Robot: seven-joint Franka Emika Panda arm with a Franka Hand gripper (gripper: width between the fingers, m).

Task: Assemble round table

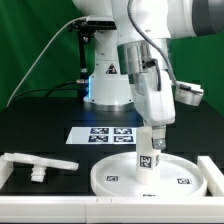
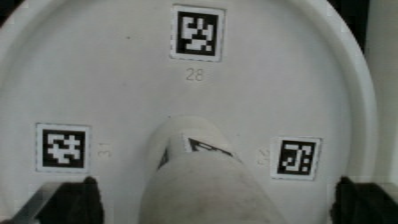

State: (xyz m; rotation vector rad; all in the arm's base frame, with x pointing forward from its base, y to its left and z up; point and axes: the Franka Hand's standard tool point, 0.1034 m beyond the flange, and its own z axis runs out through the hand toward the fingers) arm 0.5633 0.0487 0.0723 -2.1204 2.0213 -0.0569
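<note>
While the leg (image 2: pixel 199 170) stands upright inside the rimmed disc (image 1: pixel 110 168), gripper (image 1: pixel 147 160) straddles it, jaws spread wide, not clamping.

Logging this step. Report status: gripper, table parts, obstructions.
Gripper open, straddling the leg. Leg upright on the round disc. Foot piece lies apart on the exterior view's left. Nothing obstructing.

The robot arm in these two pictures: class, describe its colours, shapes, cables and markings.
The arm has smooth, rounded white shells with dark joints. A grey cable loops down to the white, boxy wrist. The leg and disc carry small black-and-white square tags. In the wrist view, the gripper's fingertips look black.
</note>
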